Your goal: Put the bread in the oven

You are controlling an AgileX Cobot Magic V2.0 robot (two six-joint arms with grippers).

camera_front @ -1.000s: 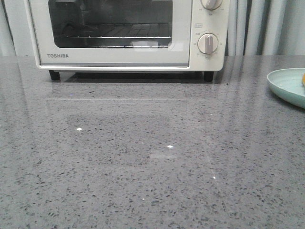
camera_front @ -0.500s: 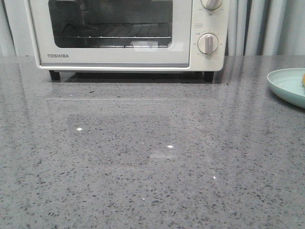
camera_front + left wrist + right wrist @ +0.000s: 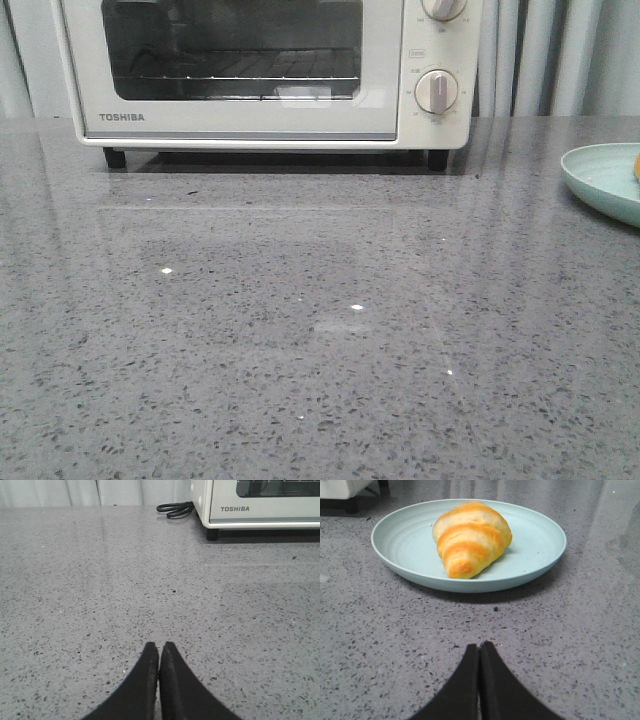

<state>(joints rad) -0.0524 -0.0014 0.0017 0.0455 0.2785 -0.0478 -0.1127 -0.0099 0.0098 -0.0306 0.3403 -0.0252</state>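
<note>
The golden-brown, cream-striped croissant bread [image 3: 471,537] is seen lying on a pale blue-green round plate [image 3: 540,545], straight ahead of the right end effector [image 3: 479,652], whose two black fingers are pressed together with nothing between them. A stretch of bare grey speckled stone surface [image 3: 545,645] is left between those fingertips and the plate's near rim. The bread's long axis is judged to run roughly away from the end effector, one tapered end pointing back toward it, so a grasp across the narrower width looks available. The left end effector [image 3: 159,652] is likewise closed tight and empty, and is aimed at open surface with the cream-white Toshiba toaster oven [image 3: 260,505] well off ahead; a black coiled cable [image 3: 175,510] is glimpsed beside the oven. From the front, the oven door [image 3: 235,70] is seen shut, its wire rack visible through the glass, and only the plate's edge is caught at the right. The right arm is clearly the nearer to the bread. Counted: one bread, one plate, one oven, two round knobs [image 3: 437,90] in view, two end effectors.
</note>
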